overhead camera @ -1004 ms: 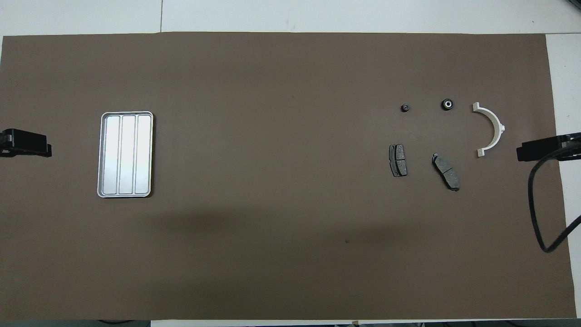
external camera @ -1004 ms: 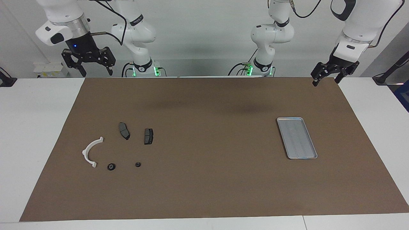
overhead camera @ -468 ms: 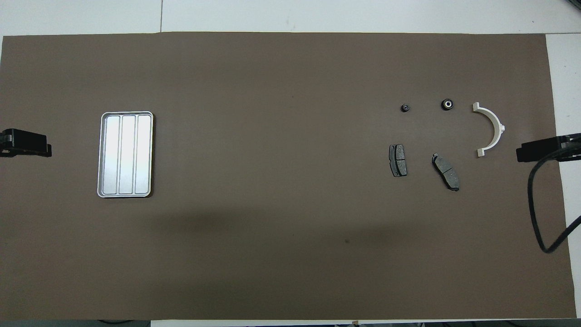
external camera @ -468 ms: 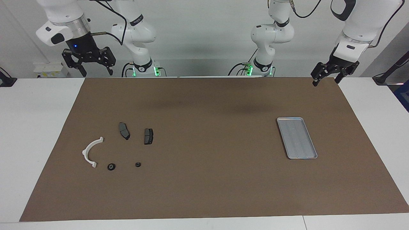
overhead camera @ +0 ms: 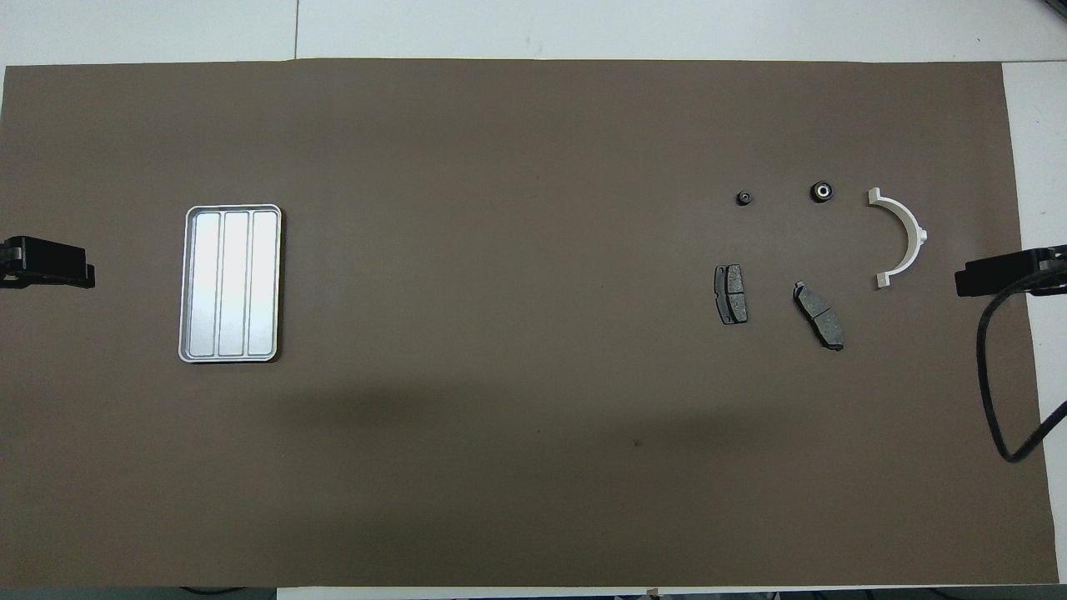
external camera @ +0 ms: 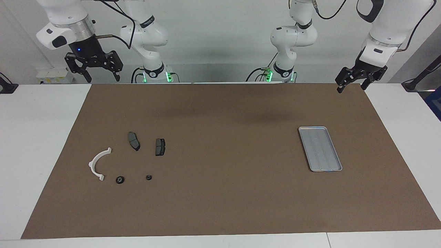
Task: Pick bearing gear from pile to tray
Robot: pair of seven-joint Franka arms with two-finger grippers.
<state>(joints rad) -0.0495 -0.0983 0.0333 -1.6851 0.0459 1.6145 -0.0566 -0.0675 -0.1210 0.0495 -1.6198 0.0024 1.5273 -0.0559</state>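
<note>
The pile lies on the brown mat toward the right arm's end: a white curved arc [external camera: 98, 164] [overhead camera: 902, 237], two dark grey brake pads [external camera: 133, 141] [external camera: 160, 146], and two small black round pieces. The bigger round piece [external camera: 119, 179] [overhead camera: 822, 192] has a pale centre. The smaller one [external camera: 149, 177] [overhead camera: 743, 197] lies beside it. The silver ribbed tray [external camera: 320, 148] [overhead camera: 230, 283] lies empty toward the left arm's end. My right gripper [external camera: 102, 75] [overhead camera: 971, 283] hangs open and empty, high over the mat's edge by the pile. My left gripper [external camera: 351, 86] [overhead camera: 79, 273] hangs open and empty over the mat's edge by the tray.
The brown mat [external camera: 227, 193] covers most of the white table. A black cable [overhead camera: 992, 383] loops from the right arm over the mat's edge at that arm's end. Nothing else lies on the mat between the pile and the tray.
My right gripper has drifted slightly outward, toward the right arm's end of the table. The left gripper and all the parts have stayed put.
</note>
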